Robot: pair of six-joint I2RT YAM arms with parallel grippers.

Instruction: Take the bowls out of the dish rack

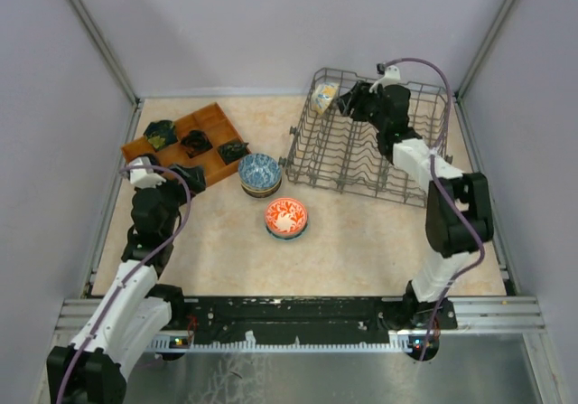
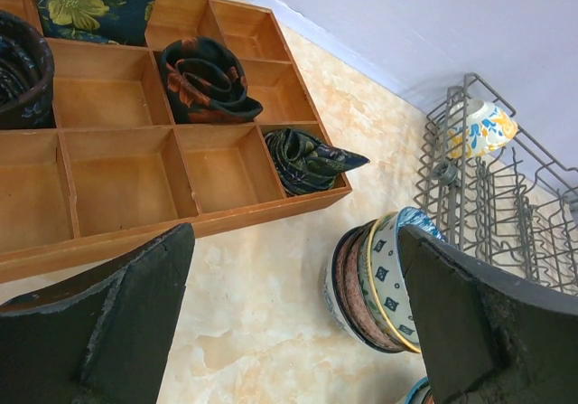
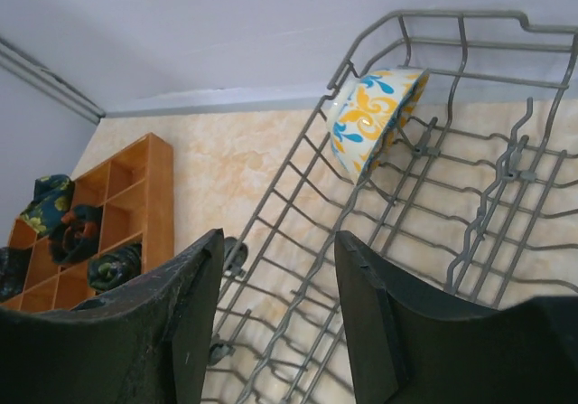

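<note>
The grey wire dish rack (image 1: 370,146) stands at the back right. One bowl (image 1: 324,97), white with yellow and blue swirls, leans on edge in its far left corner (image 3: 375,119). My right gripper (image 1: 348,104) hovers inside the rack just right of that bowl, open, with only wire showing between its fingers (image 3: 279,239). Left of the rack, a stack of bowls (image 1: 259,174) sits on the table, and an orange-patterned bowl (image 1: 286,216) rests in front of it. My left gripper (image 1: 188,174) hangs open and holds nothing (image 2: 296,241), left of the stack (image 2: 375,282).
A brown wooden compartment tray (image 1: 209,128) lies at the back left with rolled dark floral cloths (image 2: 206,80) in some cells. Grey walls enclose the table on three sides. A metal rail (image 1: 298,314) runs along the near edge.
</note>
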